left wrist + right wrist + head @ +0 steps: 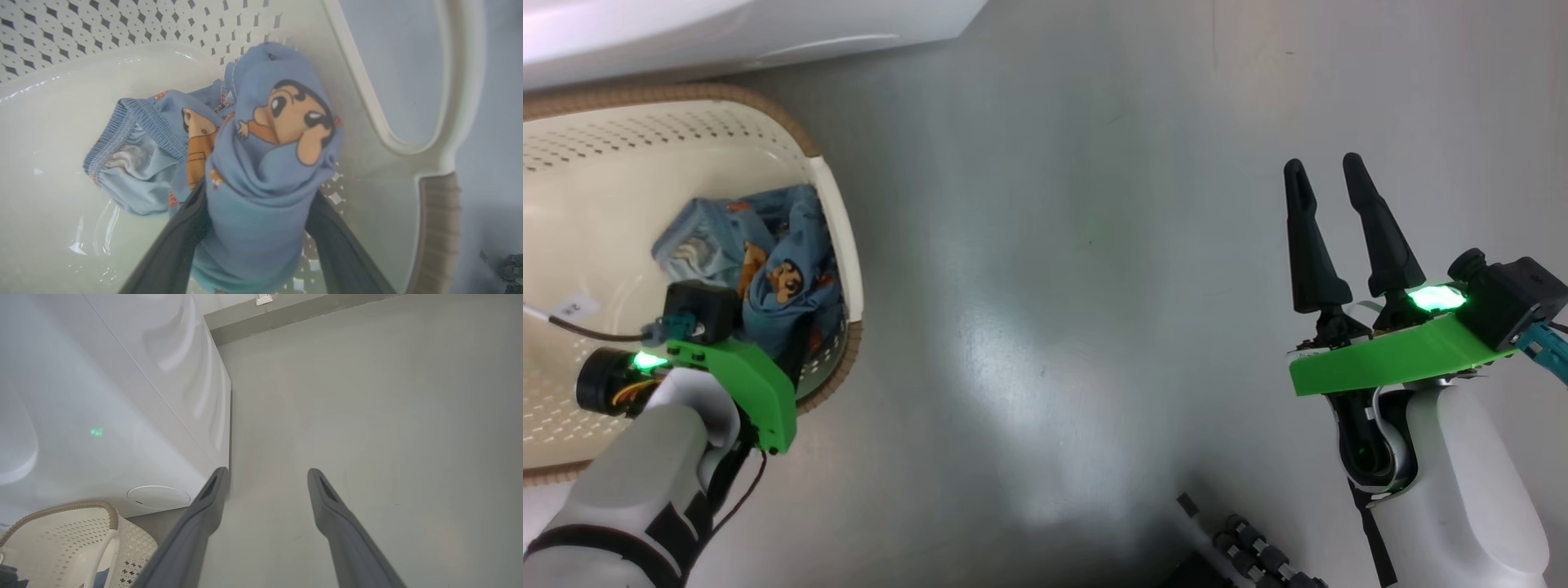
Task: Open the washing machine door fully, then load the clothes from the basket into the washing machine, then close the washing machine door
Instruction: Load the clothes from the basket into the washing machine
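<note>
The left pincer (257, 192) is standing released, fingers straddling the clothes (282, 122) bundled in a corner of the basket (122, 24), apparently readying a grasp. The right pincer (1325, 167) is waiting, spread, over the floor (1094, 245) beside the washing machine (102, 396).

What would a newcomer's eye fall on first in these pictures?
The light blue clothes with their orange cartoon print stand out, bunched against the side wall of the cream basket. The left gripper straddles one bundle, while the right gripper hangs open over the grey floor.
</note>
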Motion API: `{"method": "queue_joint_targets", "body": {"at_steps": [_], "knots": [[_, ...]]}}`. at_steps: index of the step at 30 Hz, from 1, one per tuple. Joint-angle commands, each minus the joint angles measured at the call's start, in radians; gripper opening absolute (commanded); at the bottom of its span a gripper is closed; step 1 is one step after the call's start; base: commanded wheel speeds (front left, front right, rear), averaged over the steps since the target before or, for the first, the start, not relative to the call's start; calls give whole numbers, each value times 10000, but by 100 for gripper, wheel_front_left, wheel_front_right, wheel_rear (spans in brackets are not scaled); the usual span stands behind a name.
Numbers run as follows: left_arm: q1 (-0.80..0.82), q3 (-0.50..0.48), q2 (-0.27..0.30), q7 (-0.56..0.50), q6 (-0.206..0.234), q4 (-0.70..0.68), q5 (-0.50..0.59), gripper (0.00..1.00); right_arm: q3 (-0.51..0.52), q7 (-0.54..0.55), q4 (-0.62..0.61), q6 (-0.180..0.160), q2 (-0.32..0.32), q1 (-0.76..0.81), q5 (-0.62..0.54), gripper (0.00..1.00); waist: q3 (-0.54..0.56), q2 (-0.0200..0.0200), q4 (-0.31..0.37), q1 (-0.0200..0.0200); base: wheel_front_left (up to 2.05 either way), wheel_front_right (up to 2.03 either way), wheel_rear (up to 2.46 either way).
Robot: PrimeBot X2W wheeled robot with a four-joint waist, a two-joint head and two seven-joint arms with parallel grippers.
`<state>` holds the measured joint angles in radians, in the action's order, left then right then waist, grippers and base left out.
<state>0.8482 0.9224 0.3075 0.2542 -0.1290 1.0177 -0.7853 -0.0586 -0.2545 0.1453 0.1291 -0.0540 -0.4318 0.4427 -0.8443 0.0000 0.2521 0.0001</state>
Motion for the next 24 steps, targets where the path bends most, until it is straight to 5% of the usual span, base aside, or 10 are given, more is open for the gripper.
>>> {"method": "queue_joint_targets", "body": {"at_steps": [1,2,4,5,14,24], "knots": [[29,-78,358,13,-17,33,-150,100,-229,-72,-227,16,37,195,75,100,-23,0,44,-1,0,0,0],[88,46,396,13,-17,71,-340,56,-235,-72,-228,16,37,200,78,100,-21,0,62,-1,0,0,0],[198,297,464,17,-17,123,-654,9,-231,-72,-223,16,37,212,74,100,7,0,83,-1,0,0,0],[247,396,488,23,-17,143,-803,0,-219,-72,-218,16,37,217,68,100,27,0,83,-1,0,0,0],[253,663,473,71,-17,73,-1864,0,-18,-72,-93,16,37,272,-108,100,731,0,-291,-1,0,0,0],[-765,-1303,444,74,-17,-637,-1464,0,42,-72,351,16,37,529,-497,100,2449,0,-1068,-1,0,0,0]]}}
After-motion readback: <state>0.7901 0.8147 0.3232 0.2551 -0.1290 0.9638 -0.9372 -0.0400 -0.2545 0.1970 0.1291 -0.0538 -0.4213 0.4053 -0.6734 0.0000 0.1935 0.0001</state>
